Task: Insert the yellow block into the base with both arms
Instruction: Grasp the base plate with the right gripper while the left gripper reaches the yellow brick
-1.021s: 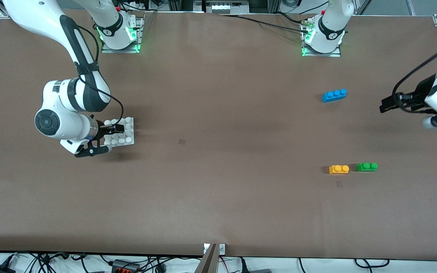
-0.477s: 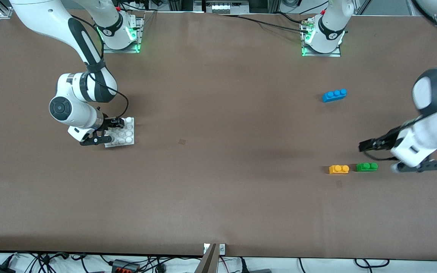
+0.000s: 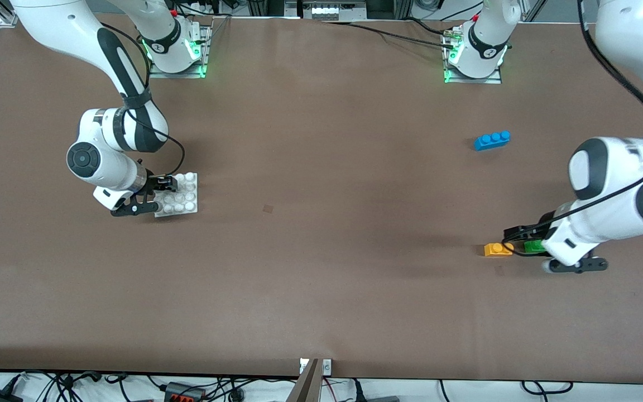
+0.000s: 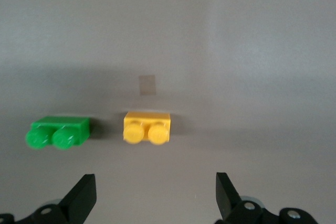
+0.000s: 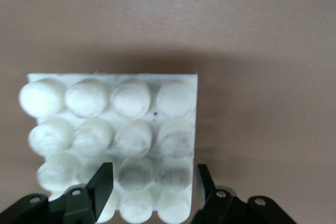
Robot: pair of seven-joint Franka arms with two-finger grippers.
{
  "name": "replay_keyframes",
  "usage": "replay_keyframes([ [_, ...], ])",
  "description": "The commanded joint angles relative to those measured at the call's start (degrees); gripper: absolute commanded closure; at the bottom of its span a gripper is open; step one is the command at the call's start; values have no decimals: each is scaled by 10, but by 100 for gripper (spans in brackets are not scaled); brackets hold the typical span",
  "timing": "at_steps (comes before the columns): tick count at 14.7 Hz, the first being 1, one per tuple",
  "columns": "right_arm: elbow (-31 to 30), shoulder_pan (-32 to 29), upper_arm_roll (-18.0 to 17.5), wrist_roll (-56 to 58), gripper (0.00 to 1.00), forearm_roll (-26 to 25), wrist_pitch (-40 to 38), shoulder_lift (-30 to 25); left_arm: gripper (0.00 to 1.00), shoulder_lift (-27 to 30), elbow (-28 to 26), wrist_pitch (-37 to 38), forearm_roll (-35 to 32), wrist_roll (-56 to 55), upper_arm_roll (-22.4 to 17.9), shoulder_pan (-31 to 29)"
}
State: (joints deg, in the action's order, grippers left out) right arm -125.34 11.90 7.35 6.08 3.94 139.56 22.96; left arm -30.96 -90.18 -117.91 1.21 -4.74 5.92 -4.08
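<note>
The left end effector (image 4: 155,199) is spread wide and holds nothing; its two black fingers (image 4: 83,199) show at the lower edge of the left wrist view with the yellow block (image 4: 147,128) centred in the gap ahead of them, not yet between them. In the front view this end effector (image 3: 514,241) hangs well above the table (image 3: 321,234) toward the left arm's end, above the green two-stud brick (image 3: 533,245), with the yellow block (image 3: 498,249) just beside that brick and apart from it. The blue three-stud brick (image 3: 492,140) lies well apart, higher in the front view.

The right end effector (image 5: 152,184) is partly open, its fingers (image 5: 102,182) standing either side of two stud columns at one edge of the white 4x4 stud base (image 5: 195,129). I cannot tell whether they touch the plastic; they do not look closed on it. In the front view the end effector (image 3: 159,192) sits at the edge of the base (image 3: 190,207) toward the right arm's end of the table, in the middle band of the frame.

The yellow block looks like light, rigid, smooth plastic. It should not crush, but it could slip or twist in a loose pinch. The flat long side walls, below the studs, seem the best hold, leaving the underside free to seat. The green brick close by leaves little room on that side. The base is likewise stiff and light, so it will probably slide under pressing force unless it is gripped firmly at its rim.
</note>
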Motion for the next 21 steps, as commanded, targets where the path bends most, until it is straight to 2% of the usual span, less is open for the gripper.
replay_keyframes([
  [1, -4, -6, -2, -5, 28, -11, 23, 9, 0, -28, 11, -28, 9, 4, -1, -1],
  [2, -4, -6, -2, -5, 29, -11, 25, 9, 0, -38, 11, -45, 8, 5, -1, 0],
  [4, -4, -6, -2, -5, 45, -10, 24, 9, 0, -54, 10, -74, 6, 16, -3, -5],
  [6, -4, -6, -2, -5, 56, -11, 24, 10, 0, -63, 9, -82, 7, 19, -6, -8],
  [16, -5, 11, -8, -7, 58, -9, 23, 23, 0, -92, -7, -101, 6, 20, -6, -6],
  [21, 6, 73, -9, -47, 58, -2, 21, 25, 0, -92, -32, -134, 6, 20, -6, -8],
])
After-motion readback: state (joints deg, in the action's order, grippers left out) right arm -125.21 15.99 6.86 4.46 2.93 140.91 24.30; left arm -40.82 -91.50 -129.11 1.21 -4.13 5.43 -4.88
